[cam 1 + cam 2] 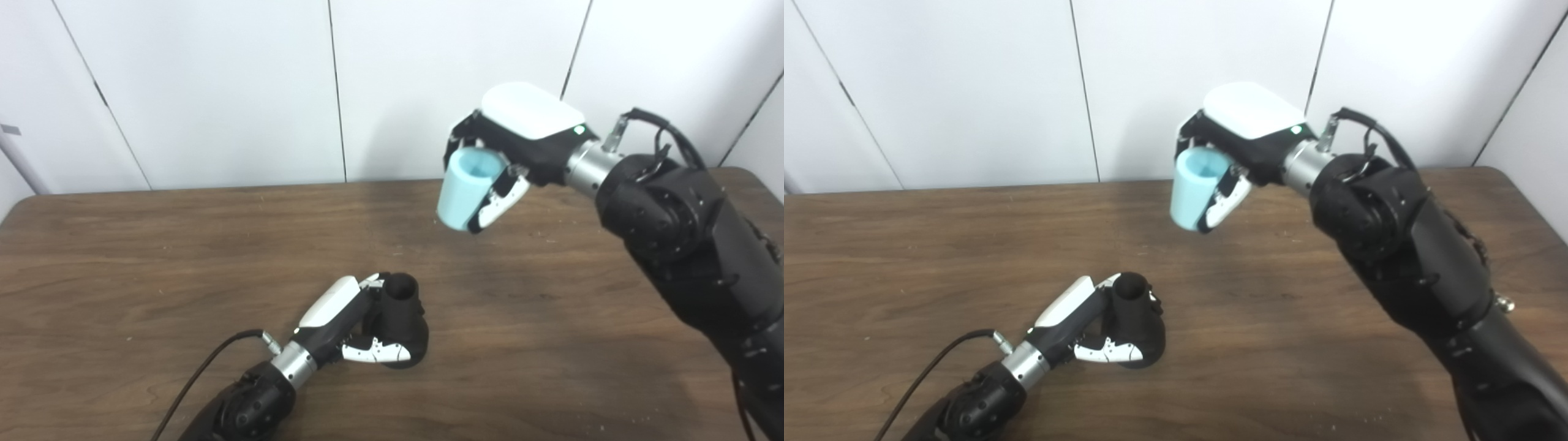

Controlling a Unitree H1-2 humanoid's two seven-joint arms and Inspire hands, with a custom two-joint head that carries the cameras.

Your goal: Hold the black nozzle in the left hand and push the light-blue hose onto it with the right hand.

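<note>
Nozzle and hose held apart above the table.

The black nozzle [401,318] is clasped by the left hand [343,324] on the wooden table [153,257], opening upward; the light-blue hose [467,187] is gripped by the right hand [514,141], raised well apart from it.

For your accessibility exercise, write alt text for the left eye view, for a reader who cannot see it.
A robot's right hand holds a light-blue hose in the air above a brown wooden table, apart from a black nozzle. The left hand grips the nozzle low on the table, its open end pointing up. White wall panels stand behind.
</note>
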